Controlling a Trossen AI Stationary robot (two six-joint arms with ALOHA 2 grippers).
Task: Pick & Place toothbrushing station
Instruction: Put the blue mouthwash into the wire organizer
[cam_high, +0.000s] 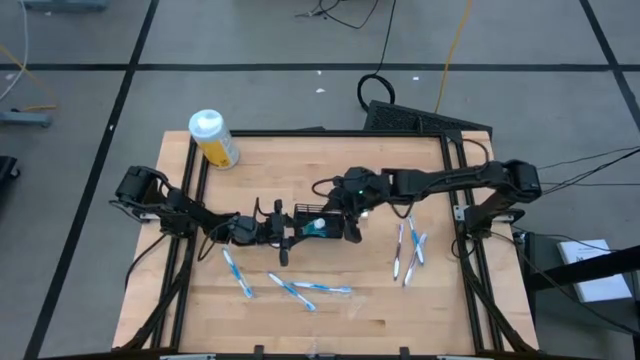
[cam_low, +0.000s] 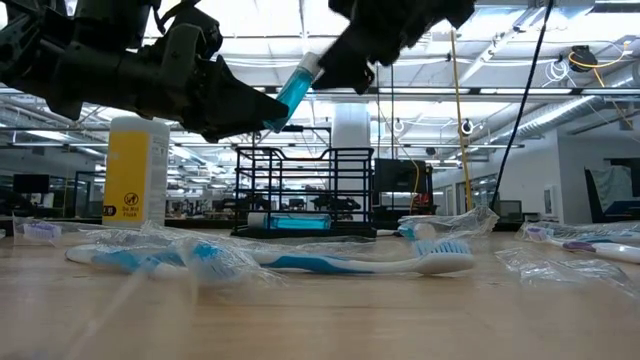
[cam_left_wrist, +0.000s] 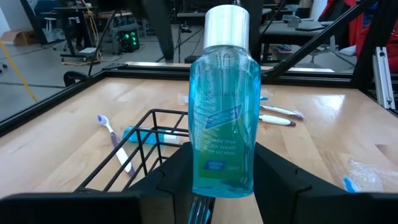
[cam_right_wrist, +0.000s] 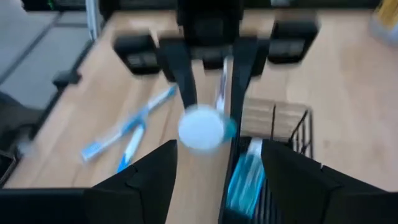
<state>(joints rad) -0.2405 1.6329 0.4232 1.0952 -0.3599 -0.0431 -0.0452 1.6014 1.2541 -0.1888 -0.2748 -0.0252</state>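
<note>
Above the black wire basket (cam_high: 322, 226), left gripper (cam_left_wrist: 214, 171) clamps a teal bottle (cam_left_wrist: 222, 106); right gripper (cam_right_wrist: 214, 158) spreads open around its cap.

Two dark, jointed, cabled arms

Robotics lab or industrial workshop — large open hall. Exposed ceiling trusses (cam_low: 560, 75) with strip lights, grey tiled floor (cam_high: 80, 110) crossed by loose cables (cam_high: 450, 40). Wooden counter (cam_high: 330, 320) in black metal framing; equipment racks (cam_left_wrist: 118, 31) and workstations behind — no domestic furnishings.
</note>
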